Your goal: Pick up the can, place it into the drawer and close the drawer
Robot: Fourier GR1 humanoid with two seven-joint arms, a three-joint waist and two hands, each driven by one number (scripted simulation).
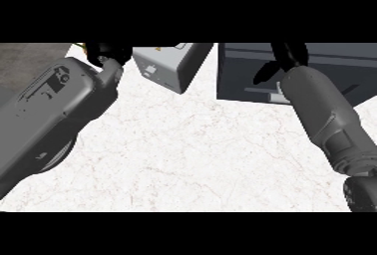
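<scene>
No can shows in the head view. The dark grey drawer unit (346, 69) stands at the back right of the white marble counter (191, 149). My right hand (288, 56) is over the unit's front, with its fingers running up out of the view and its thumb hanging apart to the left; nothing shows in it. My left hand (105, 52) is at the top left edge, mostly cut off, and its big grey forearm fills the left side. A small yellow-green bit (82, 47) peeks out beside the left hand, too little to identify.
A light grey box (168, 63) stands at the back centre, between the two hands. The counter's left edge runs diagonally under my left forearm, with dark floor (26, 60) beyond it.
</scene>
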